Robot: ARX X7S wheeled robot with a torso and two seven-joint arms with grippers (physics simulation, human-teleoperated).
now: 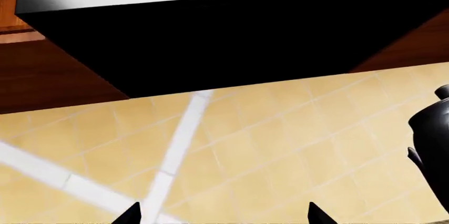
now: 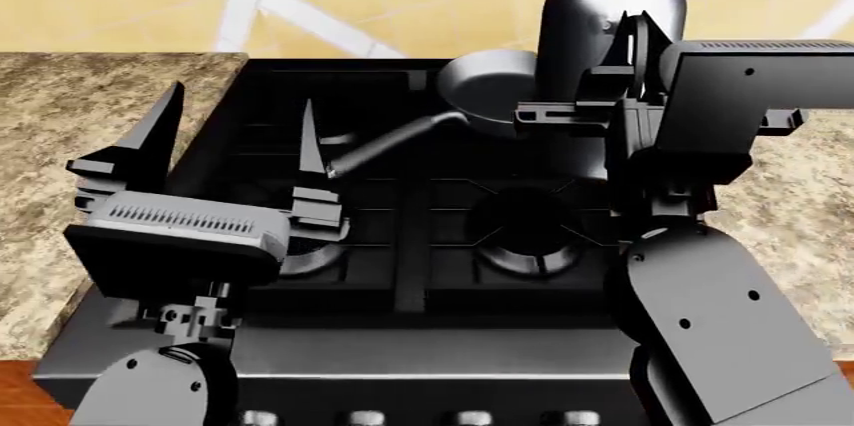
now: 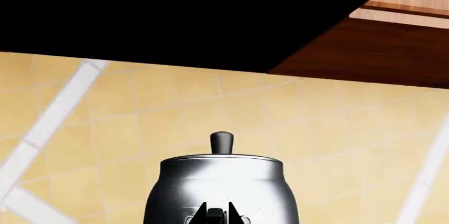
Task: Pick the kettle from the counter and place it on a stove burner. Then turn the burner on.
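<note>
The shiny dark-steel kettle (image 2: 601,16) with a black lid knob stands upright over the back right of the black stove. Its base is hidden behind my right arm. My right gripper (image 2: 630,58) is shut on its thin side handle. In the right wrist view the kettle (image 3: 221,182) fills the space just beyond the right gripper (image 3: 217,214), whose fingers pinch the handle. The front right stove burner (image 2: 531,226) lies bare under its grate. My left gripper (image 2: 238,151) hangs open and holds nothing above the stove's front left. The left wrist view shows the left gripper (image 1: 224,216) and the kettle (image 1: 431,145) at the picture's edge.
A grey long-handled frying pan (image 2: 487,86) sits at the stove's back middle, beside the kettle. Speckled granite counter (image 2: 80,116) flanks the stove on both sides. Control knobs (image 2: 360,416) line the stove front. A black range hood (image 3: 175,19) and wooden cabinets (image 3: 379,50) hang above against the tiled wall.
</note>
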